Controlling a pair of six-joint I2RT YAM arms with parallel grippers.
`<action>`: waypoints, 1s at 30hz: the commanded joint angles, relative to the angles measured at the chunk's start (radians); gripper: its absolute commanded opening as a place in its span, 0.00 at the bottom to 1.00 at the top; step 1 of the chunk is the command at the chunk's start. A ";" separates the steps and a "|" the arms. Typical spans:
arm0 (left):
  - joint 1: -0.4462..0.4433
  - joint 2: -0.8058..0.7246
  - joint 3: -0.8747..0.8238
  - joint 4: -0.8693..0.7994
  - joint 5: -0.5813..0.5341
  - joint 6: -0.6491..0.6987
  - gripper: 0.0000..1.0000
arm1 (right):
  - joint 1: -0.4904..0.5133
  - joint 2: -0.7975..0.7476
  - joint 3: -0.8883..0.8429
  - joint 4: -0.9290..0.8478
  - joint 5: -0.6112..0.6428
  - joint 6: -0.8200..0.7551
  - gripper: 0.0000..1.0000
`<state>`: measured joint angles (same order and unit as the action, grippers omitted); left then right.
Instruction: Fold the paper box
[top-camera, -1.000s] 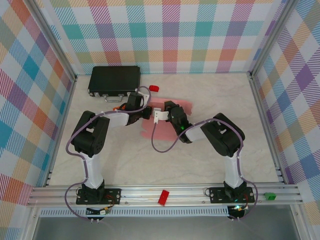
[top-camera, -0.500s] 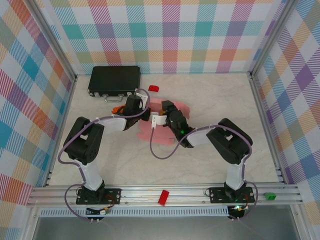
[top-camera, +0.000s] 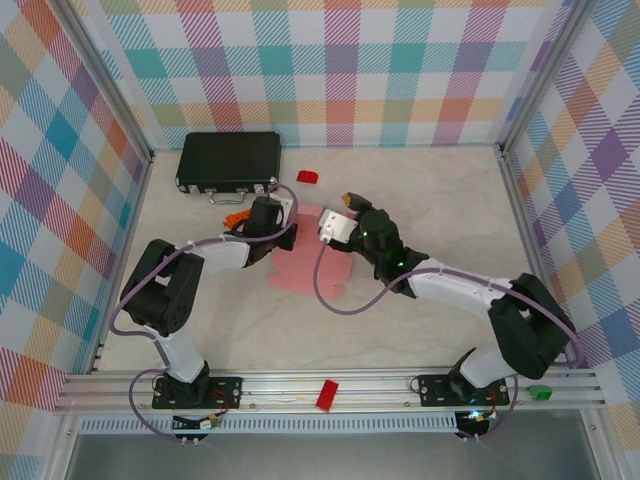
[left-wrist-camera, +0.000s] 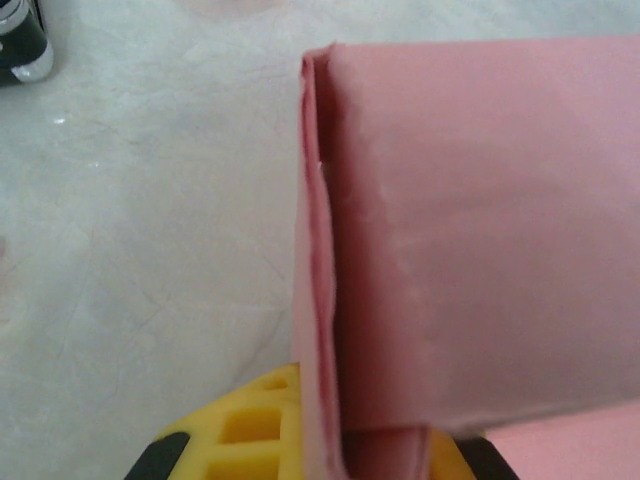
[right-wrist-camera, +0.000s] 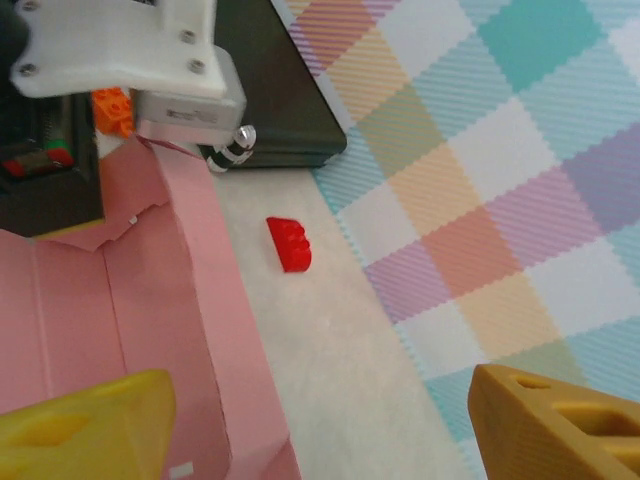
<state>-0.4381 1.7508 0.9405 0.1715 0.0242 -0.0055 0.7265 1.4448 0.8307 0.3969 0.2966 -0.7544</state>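
Top external: left gripper is clamped on the paper box, which lies partly folded just ahead of it. The right gripper hovers beside the box's far edge. Left wrist: a raised pink wall runs out from between the closed fingers. Right wrist: fingers stand wide apart and empty, with the card to their left and a red block and black case ahead. Judgement: keep the wall pinned while the right approaches squarely along a crease. Marbled table, checked walls.

I can't make out any writing, label, brand or number from here, neither on the pink paper box nor on the black case.
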 joint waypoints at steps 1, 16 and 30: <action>-0.013 -0.072 -0.025 -0.075 -0.009 -0.019 0.02 | -0.103 -0.064 0.067 -0.283 -0.060 0.361 0.77; -0.027 -0.102 -0.099 -0.049 -0.015 -0.081 0.03 | -0.439 0.069 0.140 -0.540 -0.312 0.614 0.68; -0.033 -0.099 -0.109 -0.018 -0.024 -0.117 0.03 | -0.432 0.322 0.338 -0.692 -0.544 0.575 0.59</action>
<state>-0.4580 1.6756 0.8398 0.1238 0.0059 -0.1062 0.2874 1.7458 1.1267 -0.2337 -0.1654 -0.1654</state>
